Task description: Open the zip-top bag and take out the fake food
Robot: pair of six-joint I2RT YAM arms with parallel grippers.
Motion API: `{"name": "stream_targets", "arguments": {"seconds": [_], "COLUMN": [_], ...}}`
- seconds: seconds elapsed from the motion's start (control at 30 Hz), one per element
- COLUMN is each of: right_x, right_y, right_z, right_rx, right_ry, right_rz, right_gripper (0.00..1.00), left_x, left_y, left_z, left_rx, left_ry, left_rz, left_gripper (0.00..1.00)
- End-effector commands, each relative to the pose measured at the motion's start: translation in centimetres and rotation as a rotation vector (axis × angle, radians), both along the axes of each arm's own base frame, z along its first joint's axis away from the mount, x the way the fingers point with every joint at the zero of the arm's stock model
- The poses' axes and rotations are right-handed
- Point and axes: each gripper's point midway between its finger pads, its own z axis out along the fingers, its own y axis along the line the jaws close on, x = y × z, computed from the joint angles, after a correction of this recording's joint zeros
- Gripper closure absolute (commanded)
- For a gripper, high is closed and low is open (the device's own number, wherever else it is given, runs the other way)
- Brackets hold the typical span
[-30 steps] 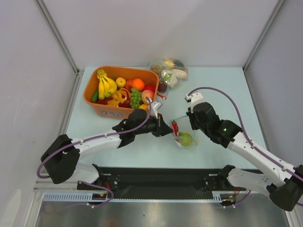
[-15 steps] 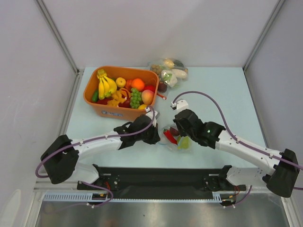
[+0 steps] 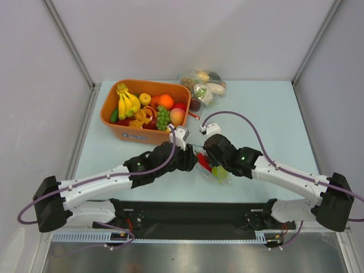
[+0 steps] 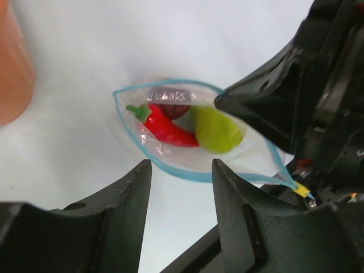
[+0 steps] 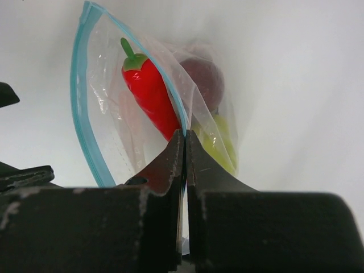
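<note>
The zip-top bag [image 4: 166, 157] is held up over the pale table with its blue-rimmed mouth gaping wide. Inside it is the fake food: a red chili [image 4: 164, 127], a green pear-like fruit [image 4: 217, 131] and a dark purple fruit [image 4: 172, 108]. My left gripper [image 4: 182, 173] is open just short of the bag's near rim, with nothing between its fingers. My right gripper [image 5: 185, 136] is shut on the far zip edge of the bag [image 5: 108, 125], with the chili [image 5: 149, 91] right behind its tips. From above, both grippers meet at the bag [image 3: 223, 175], left gripper [image 3: 192, 158] and right gripper [image 3: 211, 161].
An orange tub [image 3: 122, 132] of bananas, grapes and other fruit stands behind the left arm, and its wall [image 4: 14, 62] shows in the left wrist view. A larger clear bag of vegetables [image 3: 203, 85] lies at the back. Cell walls close in both sides.
My left gripper has opened and let go of the bag's edge. The right arm has carried the bag left and lower, and the bag's mouth now gapes.
</note>
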Motion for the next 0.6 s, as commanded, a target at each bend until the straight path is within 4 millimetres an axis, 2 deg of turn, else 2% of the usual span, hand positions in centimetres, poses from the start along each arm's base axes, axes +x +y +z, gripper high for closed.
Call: {"name": "stream_targets", "arguments": {"seconds": [0.0, 0.07, 0.17, 0.3, 0.57], "right_x": [0.9, 0.7, 0.5, 0.1, -0.5], "right_y": [1.5, 1.7, 2.1, 2.5, 3.2], "right_z": [2.4, 2.4, 2.3, 2.2, 2.0], "right_rx": [0.08, 0.086, 0.089, 0.094, 0.125], "right_ry": [-0.05, -0.047, -0.043, -0.037, -0.028], "right_rz": [-0.02, -0.016, -0.007, 0.004, 0.013], "right_gripper": [1.0, 1.0, 1.0, 1.0, 1.0], "left_x": [0.8, 0.6, 0.5, 0.9, 1.3], "left_y": [-1.0, -1.5, -2.7, -3.8, -4.3], "left_z": [2.2, 1.5, 1.7, 1.0, -0.4], "left_rx": [-0.105, -0.109, -0.176, -0.209, -0.23], "left_ry": [-0.023, -0.001, 0.003, 0.02, 0.026], "left_rz": [0.038, 0.028, 0.007, 0.013, 0.028], "left_gripper": [0.48, 0.47, 0.46, 0.45, 0.45]}}
